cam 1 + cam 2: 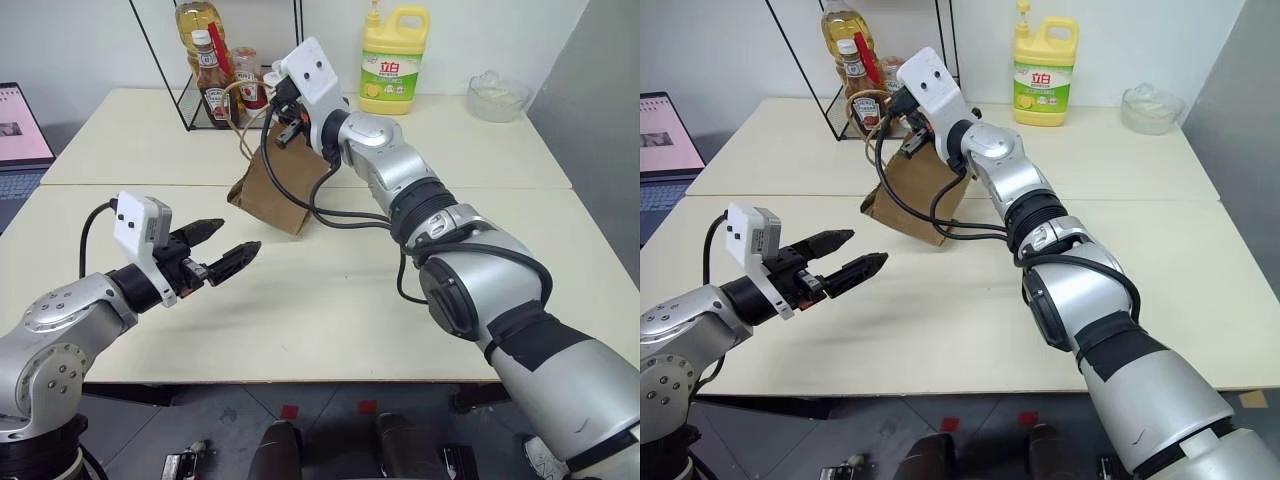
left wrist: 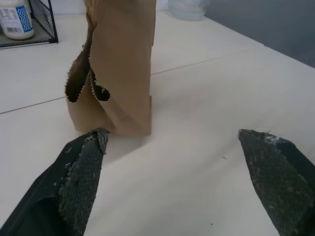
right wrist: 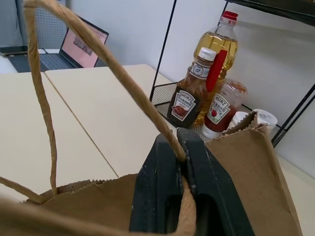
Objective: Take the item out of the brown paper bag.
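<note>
Left claw open, level, right claw pinching bag handle

Brown paper bag crumpled, tilted on table, cord handle raised.

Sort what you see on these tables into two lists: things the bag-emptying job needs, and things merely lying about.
Job:
brown paper bag, its cord handle pinched by the right end effector
left end effector, open

Lying about:
yellow detergent jug
ketchup bottles
oil bottle
glass bowl
laptop
wire rack
</note>
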Tool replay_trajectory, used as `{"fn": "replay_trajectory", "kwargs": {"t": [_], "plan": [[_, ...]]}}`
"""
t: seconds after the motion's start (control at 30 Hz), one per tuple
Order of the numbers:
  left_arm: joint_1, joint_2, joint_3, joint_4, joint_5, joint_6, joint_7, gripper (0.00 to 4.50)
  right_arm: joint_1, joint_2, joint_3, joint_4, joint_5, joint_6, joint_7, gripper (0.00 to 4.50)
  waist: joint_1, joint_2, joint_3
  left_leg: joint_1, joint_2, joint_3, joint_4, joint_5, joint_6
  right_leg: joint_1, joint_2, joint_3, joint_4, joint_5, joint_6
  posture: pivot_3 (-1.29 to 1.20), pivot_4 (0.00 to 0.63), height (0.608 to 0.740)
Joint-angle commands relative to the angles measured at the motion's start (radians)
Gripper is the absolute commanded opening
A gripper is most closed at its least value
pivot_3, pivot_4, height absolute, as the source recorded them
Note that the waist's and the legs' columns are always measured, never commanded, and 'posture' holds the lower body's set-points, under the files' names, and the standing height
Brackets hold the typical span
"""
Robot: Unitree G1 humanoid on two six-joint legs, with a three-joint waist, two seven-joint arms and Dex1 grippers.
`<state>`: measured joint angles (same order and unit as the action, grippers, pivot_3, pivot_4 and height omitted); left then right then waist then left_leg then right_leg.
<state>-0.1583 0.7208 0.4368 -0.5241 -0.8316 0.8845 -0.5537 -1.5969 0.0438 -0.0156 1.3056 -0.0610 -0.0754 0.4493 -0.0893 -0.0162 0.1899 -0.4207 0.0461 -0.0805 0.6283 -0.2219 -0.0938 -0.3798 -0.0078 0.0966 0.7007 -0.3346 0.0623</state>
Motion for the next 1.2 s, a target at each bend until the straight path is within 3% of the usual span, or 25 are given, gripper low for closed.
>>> {"fn": "replay_trajectory", "kwargs": {"t": [0.03, 0.73, 1.2], "plan": [[-0.001, 0.002, 0.008, -0.041, -0.020, -0.022, 0.009, 4.50, -0.013, -0.005, 0.014, -0.022, -0.023, -0.031, -0.032, 0.05, 0.000, 0.000, 0.000, 0.000, 0.000, 0.000, 0.000, 0.000, 0.000, 0.000, 0.000, 0.000, 0.000, 0.000, 0.000, 0.00, 0.150, 0.740], [-0.049, 0.015, -0.050, 0.033, 0.013, -0.066, -0.020, 4.50, 0.140, -0.102, 0.139, -0.159, -0.108, -0.066, 0.136, 0.05, 0.000, 0.000, 0.000, 0.000, 0.001, 0.000, 0.000, 0.000, 0.000, 0.000, 0.001, 0.000, 0.001, 0.000, 0.000, 0.00, 0.150, 0.740], [-0.028, 0.012, -0.040, 0.015, 0.016, -0.068, -0.016, 4.50, 0.309, -0.202, 0.274, -0.571, -0.126, 0.165, 0.386, 0.05, 0.000, -0.001, 0.000, 0.001, 0.000, 0.000, 0.000, 0.000, 0.000, 0.000, 0.000, 0.000, 0.001, 0.000, 0.000, 0.00, 0.150, 0.740]]}}
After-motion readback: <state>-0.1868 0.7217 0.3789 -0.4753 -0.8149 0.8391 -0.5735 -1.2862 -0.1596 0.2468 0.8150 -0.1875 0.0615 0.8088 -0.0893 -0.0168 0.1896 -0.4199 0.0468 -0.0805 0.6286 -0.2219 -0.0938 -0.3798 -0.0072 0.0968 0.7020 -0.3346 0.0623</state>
